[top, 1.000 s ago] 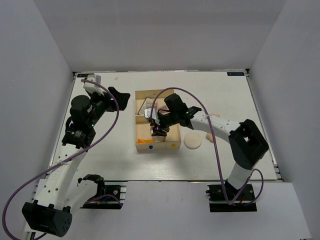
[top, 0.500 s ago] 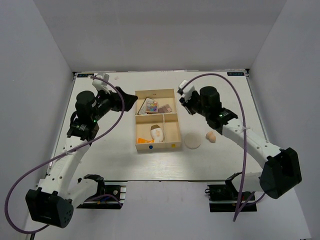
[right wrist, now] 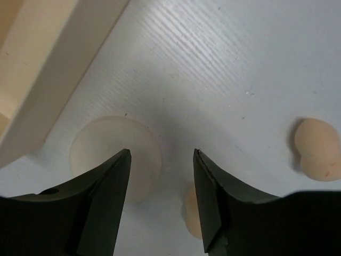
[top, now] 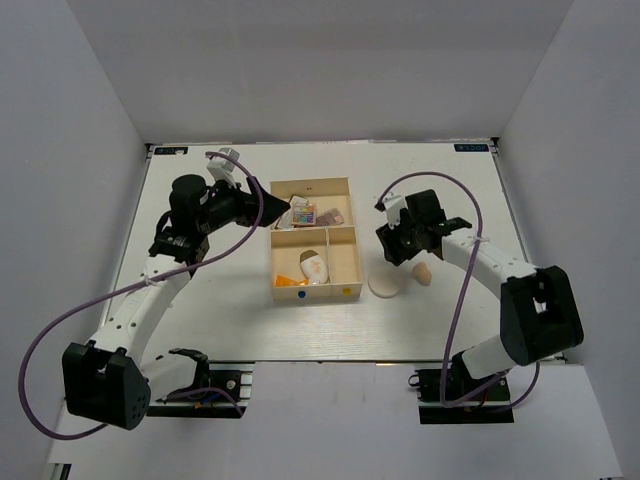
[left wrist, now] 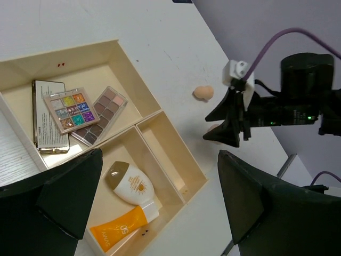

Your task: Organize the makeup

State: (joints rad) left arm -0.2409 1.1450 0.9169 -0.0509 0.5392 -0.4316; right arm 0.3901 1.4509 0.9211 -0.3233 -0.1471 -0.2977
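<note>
Right claw nearer round cream puff

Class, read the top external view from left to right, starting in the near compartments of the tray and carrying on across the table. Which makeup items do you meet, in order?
orange tube → white oval bottle → round cream puff → peach sponge

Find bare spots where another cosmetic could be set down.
Free: the near-right compartment of the cream three-compartment tray, the white table left of the tray, and the strip behind it. Crowded: the far compartment with flat palettes, and right of the tray, where the round cream puff, peach sponges and open right gripper cluster.
</note>
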